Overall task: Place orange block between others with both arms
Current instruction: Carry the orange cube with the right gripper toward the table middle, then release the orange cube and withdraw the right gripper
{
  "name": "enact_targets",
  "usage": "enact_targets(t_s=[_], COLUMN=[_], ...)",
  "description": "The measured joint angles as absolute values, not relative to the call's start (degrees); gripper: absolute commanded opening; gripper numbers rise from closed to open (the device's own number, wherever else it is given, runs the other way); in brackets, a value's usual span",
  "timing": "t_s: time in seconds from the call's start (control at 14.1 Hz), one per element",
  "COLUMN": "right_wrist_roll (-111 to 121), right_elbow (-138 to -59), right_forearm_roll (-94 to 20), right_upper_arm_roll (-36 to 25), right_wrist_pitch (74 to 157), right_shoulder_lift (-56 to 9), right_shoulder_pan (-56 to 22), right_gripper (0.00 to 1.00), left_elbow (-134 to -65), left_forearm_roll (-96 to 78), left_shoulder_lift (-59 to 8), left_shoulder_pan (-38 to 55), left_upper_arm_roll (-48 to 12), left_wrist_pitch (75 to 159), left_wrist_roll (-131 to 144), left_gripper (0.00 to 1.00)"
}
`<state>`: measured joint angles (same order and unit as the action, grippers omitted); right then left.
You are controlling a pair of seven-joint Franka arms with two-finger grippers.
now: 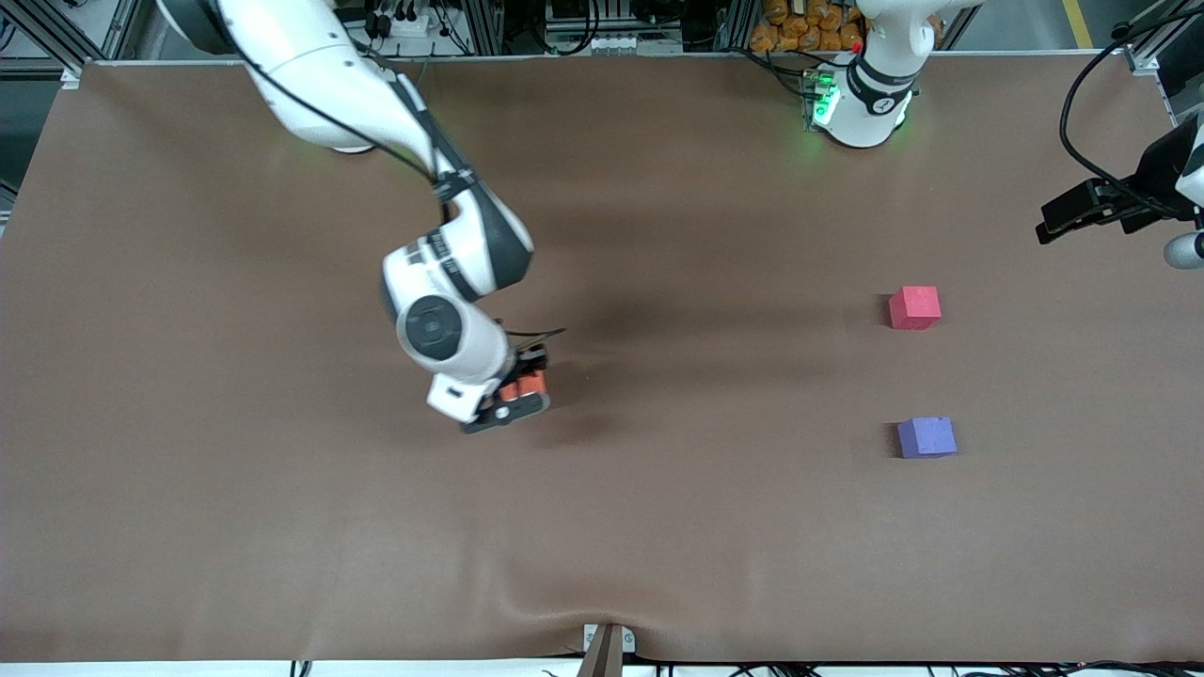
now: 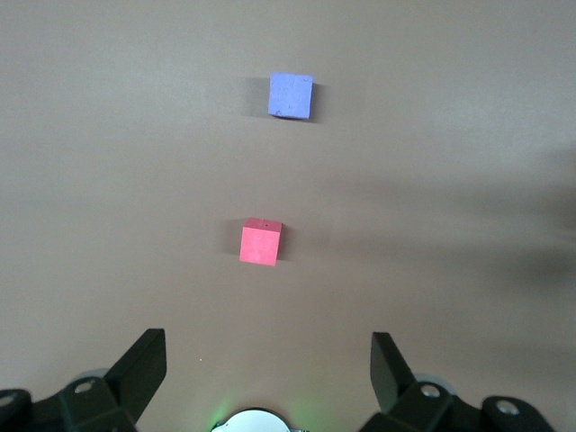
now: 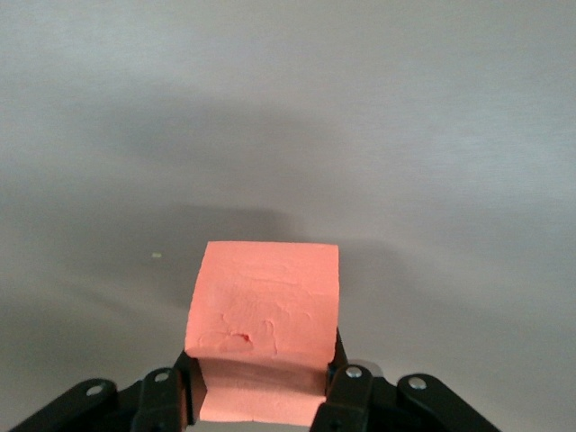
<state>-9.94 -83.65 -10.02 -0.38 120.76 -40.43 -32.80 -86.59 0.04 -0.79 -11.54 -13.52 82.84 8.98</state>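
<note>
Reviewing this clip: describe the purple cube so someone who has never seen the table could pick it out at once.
Start at the brown table and go toward the left arm's end, where two small cubes sit apart from each other. The purple cube is the one nearer the front camera; the red cube lies farther off. The only other cube, the orange one, is held in the right gripper.

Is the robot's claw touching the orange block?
Touching. In the right wrist view the right gripper is shut on the orange block, its fingers pressed against both sides, no gap showing.
</note>
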Motion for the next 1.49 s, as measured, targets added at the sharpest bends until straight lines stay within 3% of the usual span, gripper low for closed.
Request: enact_targets(t_s=[0.21, 0.5, 0.57, 0.64, 0.71, 1.28, 1.49], right_wrist_roll=[-14.2, -15.4, -15.4, -15.5, -15.6, -15.9, -15.2], right_elbow=[-82.1, -82.0, -82.0, -82.0, -82.0, -80.1, -78.9], right_forearm_roll=[-10.0, -10.0, -10.0, -10.0, -10.0, -9.9, -9.8], right_upper_arm_roll=[-0.4, -0.4, -0.4, -0.4, -0.5, -1.2, -2.1], right_wrist_pitch=[120.9, 120.8, 120.8, 120.8, 120.9, 122.8, 118.8], right_shoulder_lift=[-42.4, -43.6, -43.9, -44.2, -44.6, -44.8, -41.9], right_shoulder_pan=[-36.8, -39.4, -39.5, -39.5, -39.5, -39.7, -38.5], right_gripper=[0.02, 0.14, 0.24, 0.50, 1.00, 1.00, 1.00], left_elbow=[-86.5, -86.5, -86.5, -86.5, -86.5, -86.5, -86.6], left_forearm_roll=[0.0, 0.0, 0.0, 0.0, 0.0, 0.0, 0.0], left_shoulder_lift=[-0.8, -0.8, -0.8, -0.8, -0.8, -0.8, -0.8], left_shoulder_pan=[-11.5, -11.5, -11.5, -11.5, -11.5, -11.5, -11.5], left_upper_arm_roll=[-13.9, -13.9, -13.9, -13.9, -13.9, -13.9, -13.9], left_wrist_pitch=[82.8, 82.8, 82.8, 82.8, 82.8, 82.8, 82.9], left_wrist_roll=[9.0, 9.0, 9.0, 9.0, 9.0, 9.0, 9.0], left_gripper=[1.00, 1.00, 1.00, 1.00, 1.00, 1.00, 1.00])
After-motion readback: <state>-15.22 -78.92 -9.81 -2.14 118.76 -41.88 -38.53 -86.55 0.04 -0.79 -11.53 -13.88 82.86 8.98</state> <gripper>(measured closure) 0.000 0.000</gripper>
